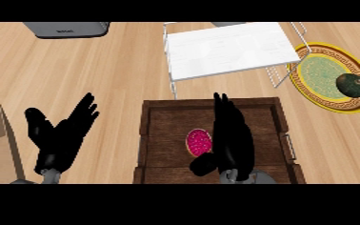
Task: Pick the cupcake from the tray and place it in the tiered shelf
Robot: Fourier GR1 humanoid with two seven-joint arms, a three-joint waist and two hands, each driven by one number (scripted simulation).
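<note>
The cupcake (pixel 198 141) sits in the tray (pixel 167 124) at lower centre, just left of the right robot hand (pixel 233 138), whose fingers are straight, holding nothing.

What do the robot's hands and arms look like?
Both hands are plain black, with long slim fingers and a thicker thumb: the left hand and the right hand. Only a short, rounded grey bit of the left forearm and right forearm shows. No cables, markings or sleeves show.
</note>
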